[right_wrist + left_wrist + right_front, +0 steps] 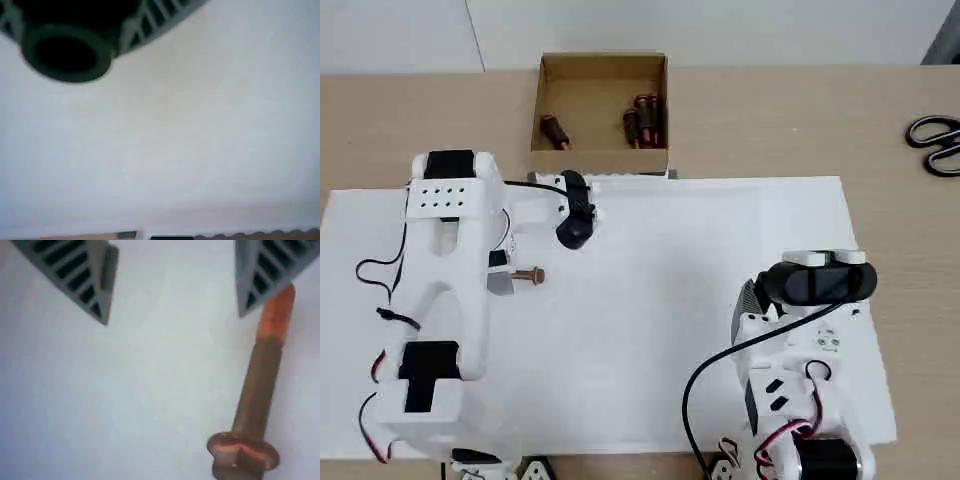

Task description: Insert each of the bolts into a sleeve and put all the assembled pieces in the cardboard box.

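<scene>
Copper-brown, the bolt [260, 385] lies flat on the white paper [150, 400] just under me. Its orange tip is beside one finger [260, 275] of my left end effector [172, 315], which stands wide apart and holds nothing. The shaft sits off to one side of the gap, not between the fingers. I judge I should shift sideways until it is centred, drop low, then close across the shaft near the head. Farther off, the box [603, 66] on the worktop [770, 110] already holds assembled pieces [642, 122].
</scene>
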You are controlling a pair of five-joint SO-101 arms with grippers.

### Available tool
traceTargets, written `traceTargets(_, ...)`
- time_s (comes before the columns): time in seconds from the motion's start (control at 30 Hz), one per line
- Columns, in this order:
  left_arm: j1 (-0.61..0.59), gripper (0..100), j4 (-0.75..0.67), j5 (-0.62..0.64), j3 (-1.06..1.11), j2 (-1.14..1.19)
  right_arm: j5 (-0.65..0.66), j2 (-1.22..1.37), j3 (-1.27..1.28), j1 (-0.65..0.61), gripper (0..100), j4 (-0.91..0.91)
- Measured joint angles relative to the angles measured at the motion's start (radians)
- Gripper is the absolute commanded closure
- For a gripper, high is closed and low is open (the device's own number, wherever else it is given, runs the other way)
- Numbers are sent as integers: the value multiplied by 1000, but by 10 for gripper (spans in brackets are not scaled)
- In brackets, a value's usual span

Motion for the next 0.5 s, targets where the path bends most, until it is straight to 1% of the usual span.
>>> traceTargets(0.23,49,840,0,-3,0,20,0,0,40,0,996,0)
traceTargets(0.37,60,840,-8,-3,0,57,0,0,41,-63,996,-2)
traceTargets(0.5,61,840,-54,-18,0,86,0,0,61,-110,996,-38)
